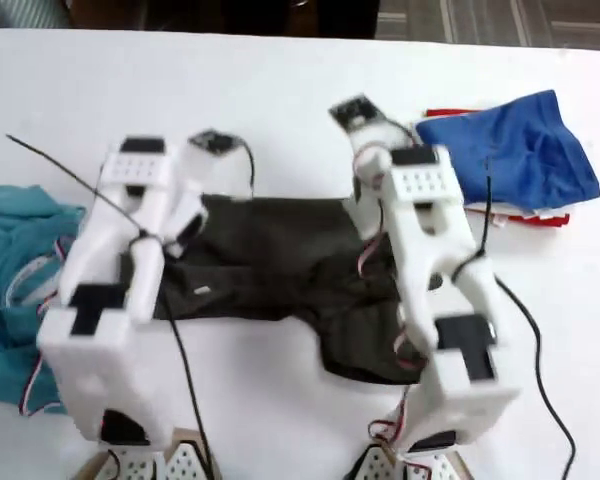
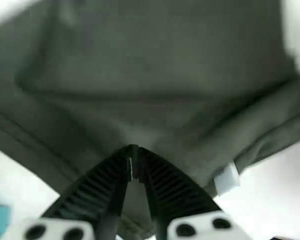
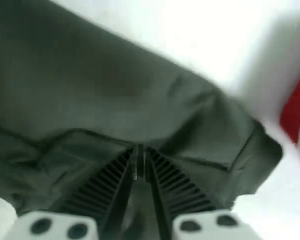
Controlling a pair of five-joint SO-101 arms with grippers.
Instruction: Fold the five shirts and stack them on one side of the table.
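Two arms bend over a dark shirt [image 1: 270, 265] lying crumpled across the middle of the white tabletop [image 1: 280, 90], between a loose teal shirt [image 1: 10, 280] at the left edge and a folded blue shirt [image 1: 520, 150] lying on a red garment [image 1: 540, 215] at the right. The chief risk from here looks to be an uneven fold: if one arm lifts or carries faster than the other, the cloth could skew or bunch, and a thin pinch may slip free mid-fold. The lower part of the shirt is already rumpled near the right arm's base, so a fold made over it would likely trap creases. The right arm also works near the blue shirt and could drag it askew. Both arms reach forward from their bases and pitch down onto the cloth. The left tool [image 2: 133, 162] is closed narrow on a pinch of the dark fabric; the right tool [image 3: 139, 162] is closed likewise on the shirt's opposite side
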